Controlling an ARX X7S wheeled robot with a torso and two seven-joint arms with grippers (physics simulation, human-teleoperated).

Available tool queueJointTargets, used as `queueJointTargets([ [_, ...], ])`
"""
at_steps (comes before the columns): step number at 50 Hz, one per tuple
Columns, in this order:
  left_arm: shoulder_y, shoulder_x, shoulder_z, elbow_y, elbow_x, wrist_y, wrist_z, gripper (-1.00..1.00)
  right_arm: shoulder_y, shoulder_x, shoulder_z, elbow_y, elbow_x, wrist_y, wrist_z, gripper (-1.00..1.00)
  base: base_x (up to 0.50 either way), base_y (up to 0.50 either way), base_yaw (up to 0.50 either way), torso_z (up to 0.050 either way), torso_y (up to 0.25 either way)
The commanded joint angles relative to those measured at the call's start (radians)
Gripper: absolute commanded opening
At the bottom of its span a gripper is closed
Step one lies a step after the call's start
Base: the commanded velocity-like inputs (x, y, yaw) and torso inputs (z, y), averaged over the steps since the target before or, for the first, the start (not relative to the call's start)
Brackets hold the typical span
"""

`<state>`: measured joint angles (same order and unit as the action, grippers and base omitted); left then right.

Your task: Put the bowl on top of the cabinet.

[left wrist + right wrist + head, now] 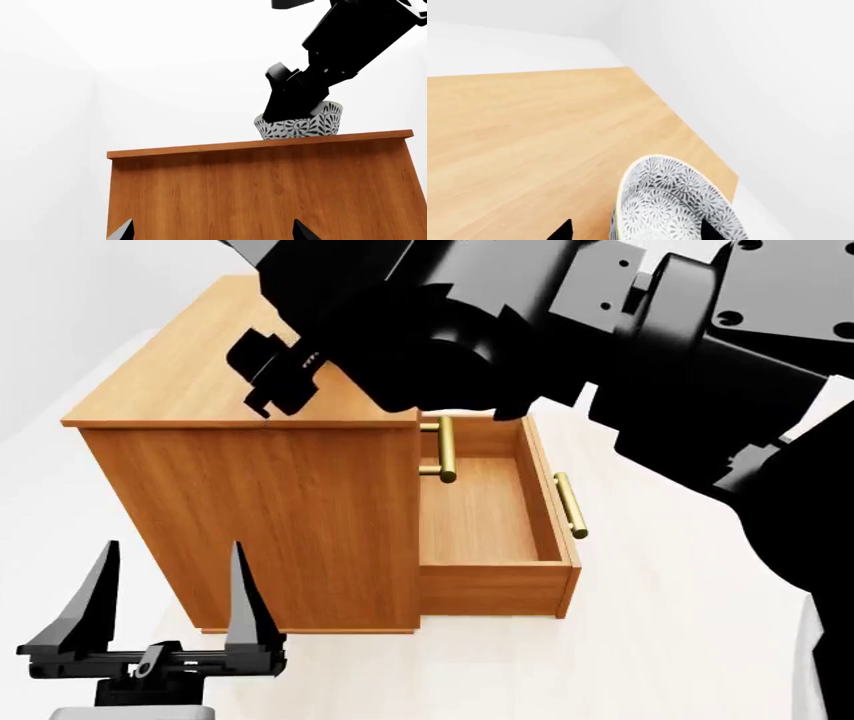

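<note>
The bowl [301, 125] sits at the upper right of the left wrist frame, its foot on or just above the flat top of the cabinet [267, 190], near the right-hand end of that top; whether it is fully set down I cannot tell. The right gripper [293, 102] comes down from the upper right and overlaps the bowl's rim, so it looks to be pinching the wall, though the jaws are hidden and I cannot tell whether they are clamped or already let go. In the right wrist frame the bowl [670, 205] fills the lower middle, tilted, with bare cabinet top [527, 140] spreading to the upper left. It looks like glazed ceramic: stiff, fairly light, slick and likely to chip if dropped, so the rim is the sensible hold. The left gripper [167, 625], at the lower left of the head frame, hangs spread and empty. A cabinet drawer [494, 515] stands pulled out at centre right.
</note>
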<state>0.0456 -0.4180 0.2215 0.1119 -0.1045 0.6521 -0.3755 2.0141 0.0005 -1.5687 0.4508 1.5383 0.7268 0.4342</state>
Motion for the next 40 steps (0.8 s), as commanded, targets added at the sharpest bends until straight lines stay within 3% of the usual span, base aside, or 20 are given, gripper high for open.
queueJointTargets([
  [1, 0.000, 0.000, 0.002, -0.003, 0.002, 0.003, -0.002, 1.00, -0.003, 0.000, 0.001, 0.004, -0.011, -0.003, -0.004, 1.00, 0.00, 0.00, 0.00, 0.000, 0.000],
  [40, -0.004, -0.003, 0.011, -0.006, 0.005, 0.002, -0.007, 1.00, 0.151, 0.112, 0.163, -0.134, 0.106, 0.012, 0.096, 1.00, 0.00, 0.00, 0.00, 0.000, 0.000],
])
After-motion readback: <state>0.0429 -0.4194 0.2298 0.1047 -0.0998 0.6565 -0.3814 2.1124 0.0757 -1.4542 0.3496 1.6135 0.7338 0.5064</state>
